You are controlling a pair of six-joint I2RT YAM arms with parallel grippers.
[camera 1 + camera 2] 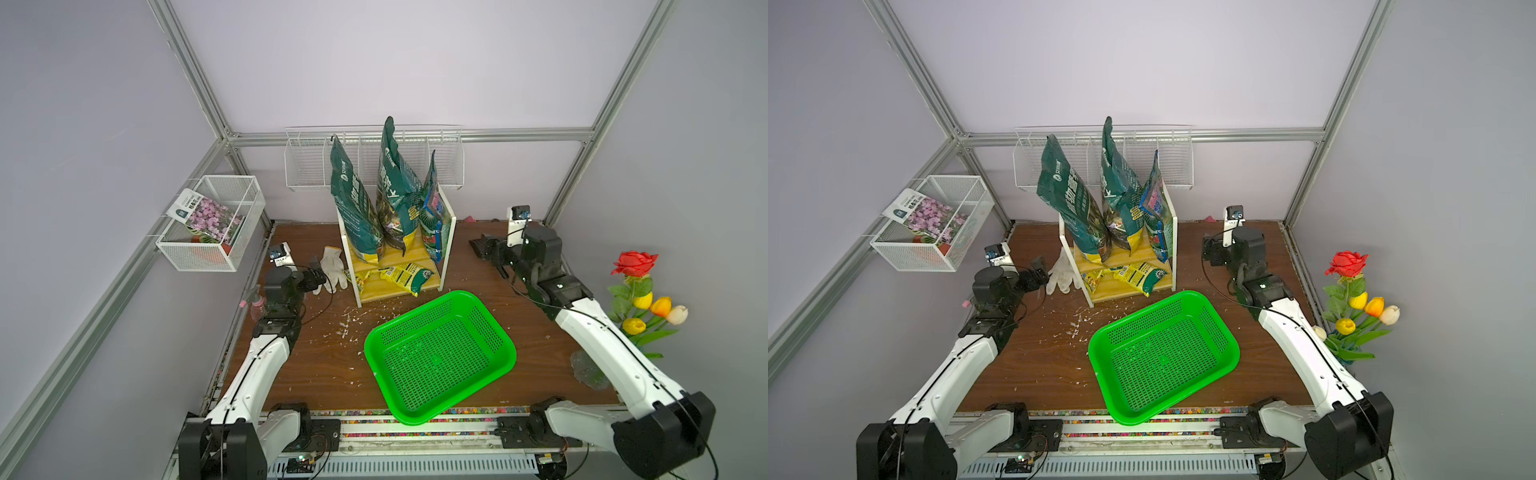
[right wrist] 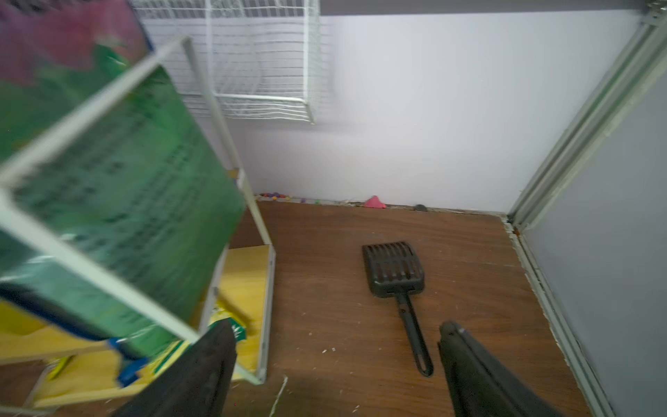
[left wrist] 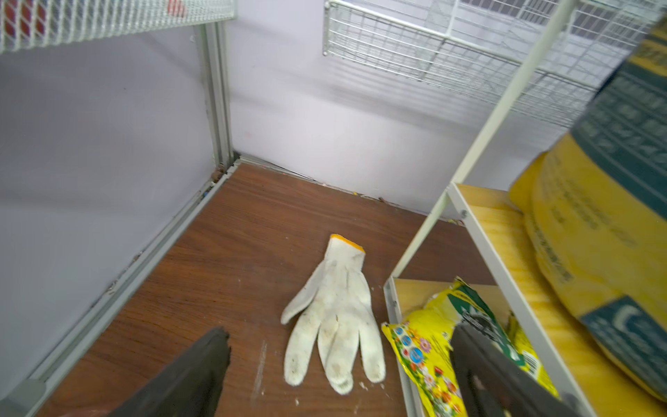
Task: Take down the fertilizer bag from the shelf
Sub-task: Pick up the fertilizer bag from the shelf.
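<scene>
Three tall dark green plastic fertilizer bags (image 1: 355, 208) stand upright on the upper board of the small two-tier shelf (image 1: 386, 294) of light yellow wood and thin white metal frame. Their tops fan apart, and in both top views they rise well above both sets of jaws. Several flat yellow printed packets (image 1: 405, 276) lie on the lower board. The shelf stands between the two grippers, toward the back of the brown wooden tabletop (image 1: 324, 365)

The left gripper (image 1: 318, 270) is raised beside the shelf, its jaws spread wide with nothing between them. A soiled white cotton work glove (image 3: 335, 317) with a yellow cuff lies flat on the tabletop just ahead of these jaws, between them and the shelf's white frame. In the left wrist view one black finger (image 3: 480, 361) overlaps the nearest yellow packet, and whether it touches cannot be told

The right gripper (image 2: 335, 325) is on the shelf's other side, jaws likewise far apart and holding nothing. A black plastic slotted scoop (image 2: 393, 270) lies on the tabletop just beyond these jaws, handle toward them, apart from both fingers. The bright green perforated plastic basket (image 1: 436, 361) sits behind both sets of jaws, nearer the arm bases
</scene>
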